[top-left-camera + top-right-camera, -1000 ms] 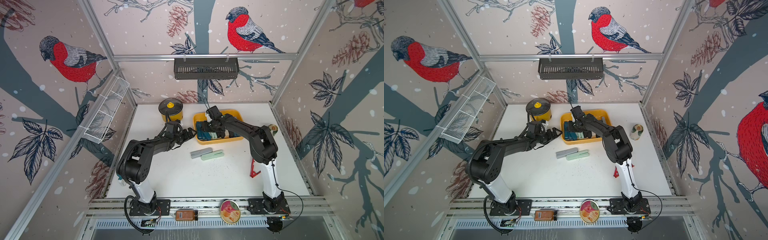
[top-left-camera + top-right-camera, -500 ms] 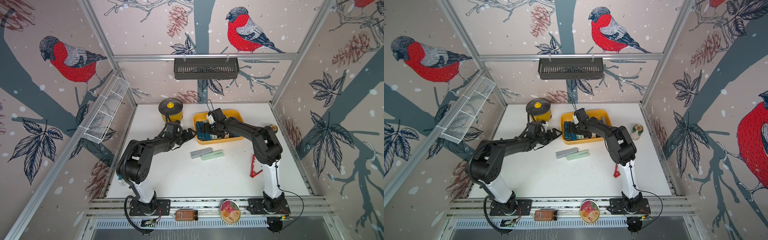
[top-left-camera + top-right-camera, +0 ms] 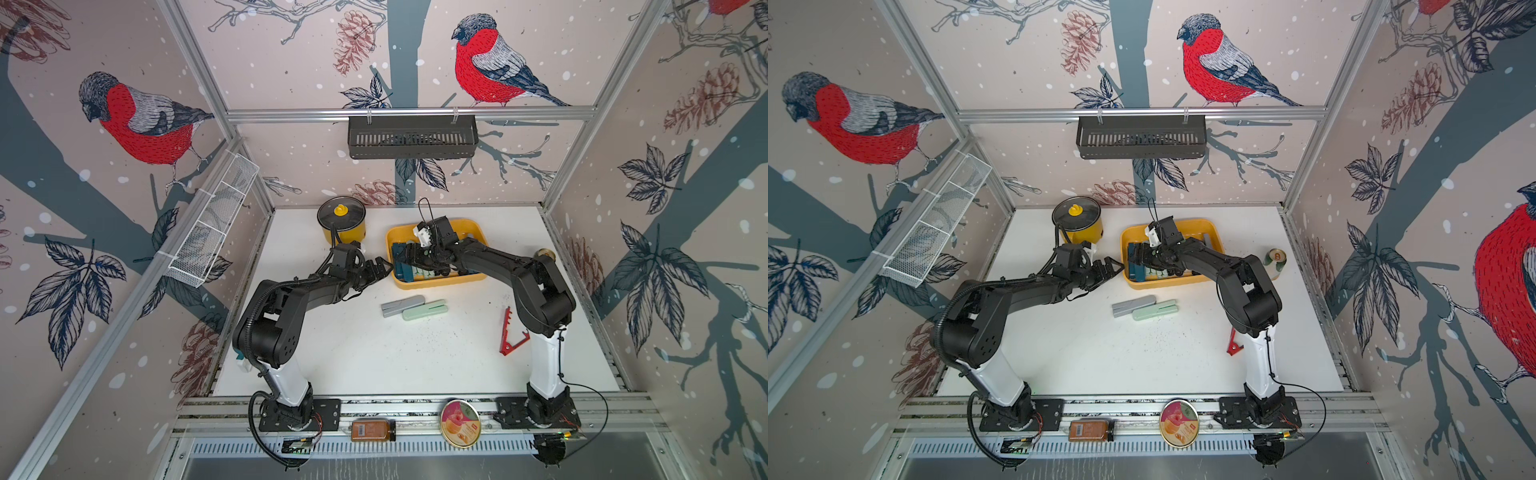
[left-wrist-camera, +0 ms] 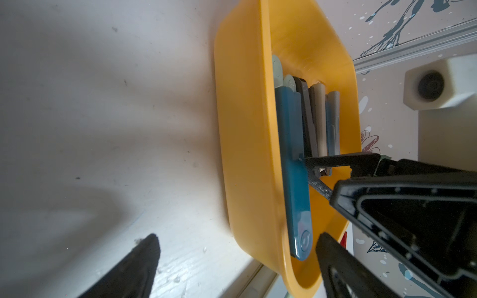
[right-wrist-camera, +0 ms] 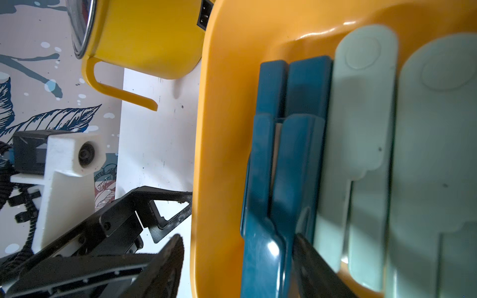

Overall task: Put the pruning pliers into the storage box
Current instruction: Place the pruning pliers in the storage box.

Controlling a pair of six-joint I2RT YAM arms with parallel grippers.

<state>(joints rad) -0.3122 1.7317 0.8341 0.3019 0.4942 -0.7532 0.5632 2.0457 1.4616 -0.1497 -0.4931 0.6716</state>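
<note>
The storage box (image 3: pixel 440 283) is a shallow yellow tray at the back of the table, with several teal, mint, grey and beige pruning pliers (image 3: pixel 405 270) lying in it. My right gripper (image 3: pixel 409 258) hangs over its left end, open. In the right wrist view the right gripper (image 5: pixel 238 237) straddles the tray wall and a teal pair (image 5: pixel 265 180). My left gripper (image 3: pixel 376 268) is open just left of the tray; the left gripper (image 4: pixel 237 238) spans the tray's corner. A grey pair (image 3: pixel 402 305), a mint pair (image 3: pixel 424 310) and a red V-shaped one (image 3: pixel 509 332) lie on the table.
A yellow lidded pot (image 3: pixel 341 220) stands close to the tray's left. A can (image 3: pixel 1276 259) stands right of the tray. A black slotted basket (image 3: pixel 411 137) hangs on the back wall, a white wire basket (image 3: pixel 212 224) on the left wall. A jar (image 3: pixel 372 430) and a tin (image 3: pixel 460 423) rest on the front rail.
The right arm's elbow has swung toward the right wall, and its jaws have spread wider over the tray's left end. The left arm has not moved.
</note>
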